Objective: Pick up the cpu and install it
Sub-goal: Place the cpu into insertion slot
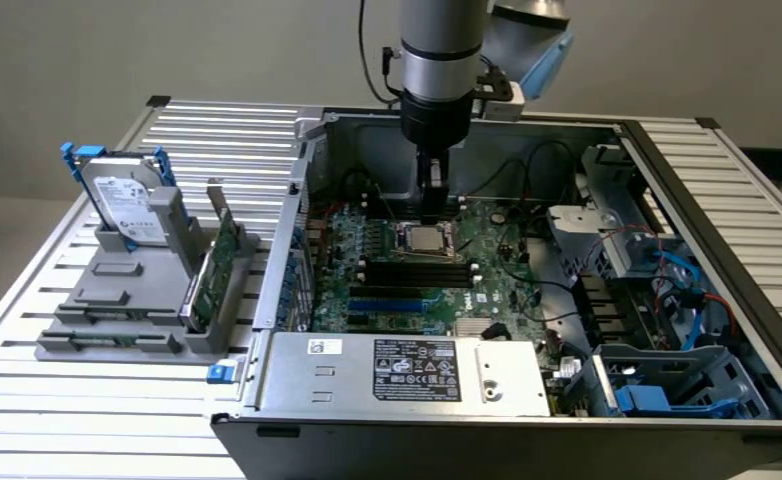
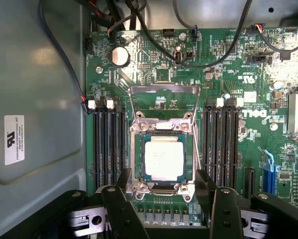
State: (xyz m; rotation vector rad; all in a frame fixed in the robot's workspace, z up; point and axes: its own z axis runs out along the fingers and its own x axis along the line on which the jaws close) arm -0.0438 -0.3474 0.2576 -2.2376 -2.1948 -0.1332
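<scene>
Gripper: your gripper (image 2: 164, 183) hangs low over the socket (image 2: 139, 164), fingers (image 2: 120, 201) spread wide and holding nothing.
Cpu: the cpu (image 2: 164, 159) lies flat in the socket, silver top up, free of the fingers, which straddle the socket's near edge.
Load frame: you can see the metal load frame (image 2: 164, 90) swung up and open, hinged at the socket's far edge.
Memory slots: black memory slots (image 2: 109, 147) flank the socket on two sides.
Motherboard: the green motherboard (image 1: 505, 285) lies on the floor of the open case (image 1: 711, 190); in the exterior view the cpu sits at about 12 o'clock from the board's middle.
Arm: in the exterior view your arm (image 1: 438, 60) comes down into the case from 12 o'clock, straight above the cpu.
Power supply: the power supply (image 1: 405, 372) sits at 6 o'clock from the cpu.
Counter: on the slatted counter (image 1: 44, 400), at 9 o'clock from the case, a grey holder (image 1: 111, 300) keeps a hard drive (image 1: 131, 205) and a green circuit card (image 1: 218, 268) upright.
</scene>
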